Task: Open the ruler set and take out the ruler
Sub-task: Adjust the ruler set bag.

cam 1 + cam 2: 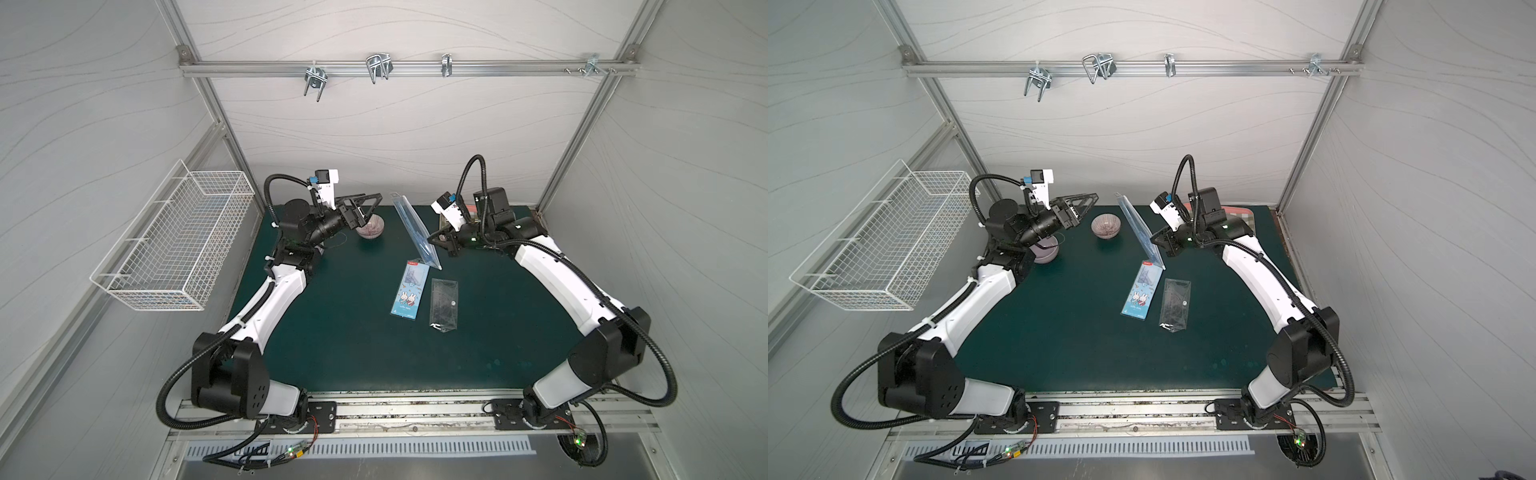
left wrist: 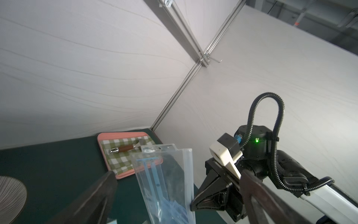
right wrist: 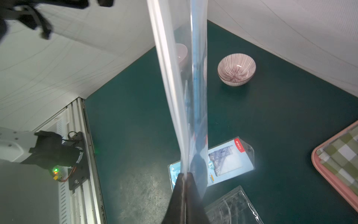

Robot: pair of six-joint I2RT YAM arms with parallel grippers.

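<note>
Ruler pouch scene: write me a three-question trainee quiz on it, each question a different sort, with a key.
1. True or false: the left gripper is clamped on the clear ruler pouch.
2. Which lies flat on the green mat beside the rabbit-print card? A) clear plastic sleeve B) scissors C) stapler
3. Fill in: the pouch is held off the mat by the ____ gripper.
Key: 1 false, the left gripper is open and apart from it; 2 A; 3 right gripper.

Made out a white "4" near one corner of the blue packet (image 3: 228, 162) in the right wrist view. Saw white lettering on its red tab (image 3: 239, 144), too blurred to read for sure. Found the small print beneath the two printed rabbits unreadable in both top views.
</note>
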